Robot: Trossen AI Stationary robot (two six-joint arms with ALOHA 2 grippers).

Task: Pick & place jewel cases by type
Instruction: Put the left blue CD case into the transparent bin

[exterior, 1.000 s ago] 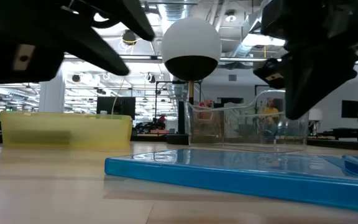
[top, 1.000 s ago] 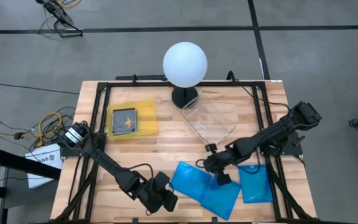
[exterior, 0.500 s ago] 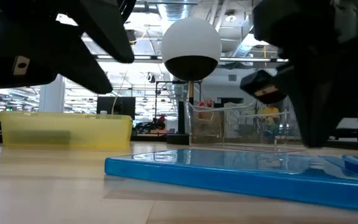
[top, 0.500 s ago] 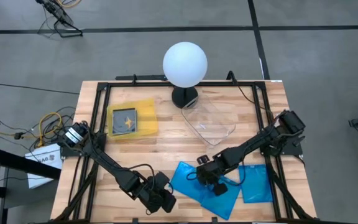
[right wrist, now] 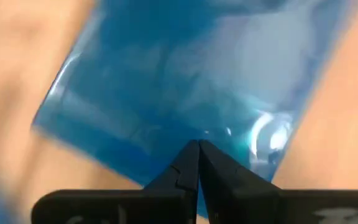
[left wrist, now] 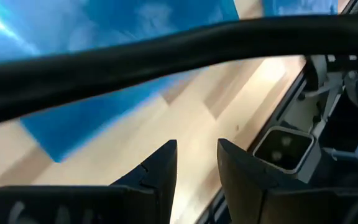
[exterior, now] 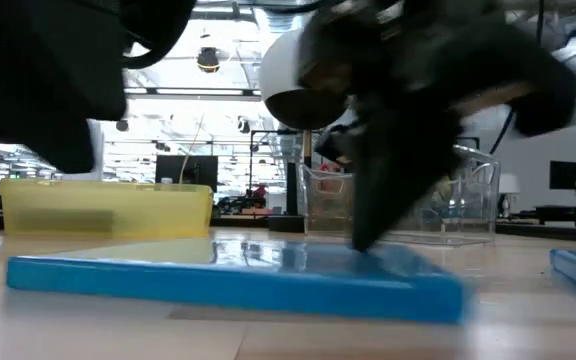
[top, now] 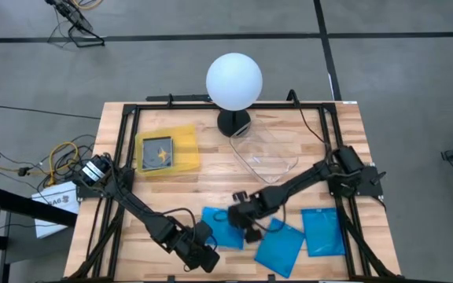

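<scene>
Evidently the right tool [top: 246, 222], fingers pinched together, presses on a blue jewel case [top: 220, 228] to slide it; left tool [top: 203, 253] waits half-open, empty.

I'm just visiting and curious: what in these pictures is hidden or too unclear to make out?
- Left gripper: in the high view its dark body covers the fingertips; nothing shows between the fingers in its wrist view.
- Leftmost flat bright blue plastic jewel case: the right gripper covers part of it from above.
- Dark case in the shallow yellow tray: too small for detail.
- Low view: blurred right arm hides the clear tray behind.
</scene>
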